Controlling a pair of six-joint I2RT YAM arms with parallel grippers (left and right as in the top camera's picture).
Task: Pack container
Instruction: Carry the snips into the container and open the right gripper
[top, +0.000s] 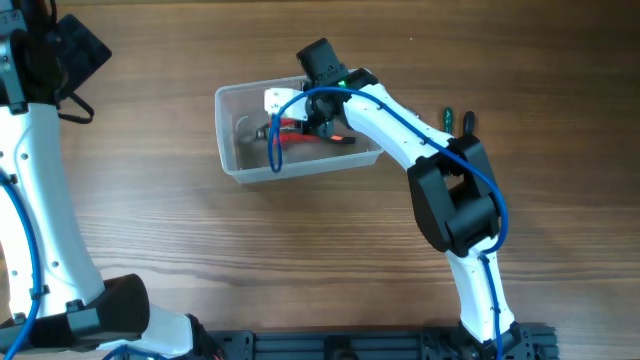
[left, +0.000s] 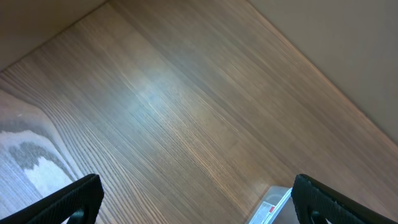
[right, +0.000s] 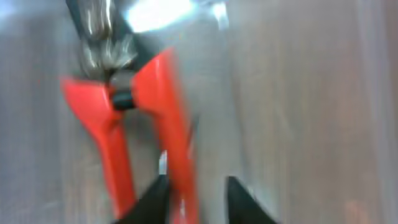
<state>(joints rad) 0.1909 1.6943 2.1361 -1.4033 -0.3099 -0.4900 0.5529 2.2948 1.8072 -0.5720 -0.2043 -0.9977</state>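
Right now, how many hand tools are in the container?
1: red-handled pliers lying in the middle of the clear container, beneath the right end effector. The end effector covers part of the container, so more tools may be hidden.

I see small tools on the table to the right of the container (top: 228, 160) (my right arm (top: 400, 125) overhangs its right half); red-handled pliers (right: 109, 124) crowd its floor.

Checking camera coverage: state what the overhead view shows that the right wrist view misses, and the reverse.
Overhead only: the whole clear container, the left arm, the right arm and the table. Right wrist only: the right claw, fingertips apart either side of one red handle, blurred. Both: the red-handled pliers lying in the container.
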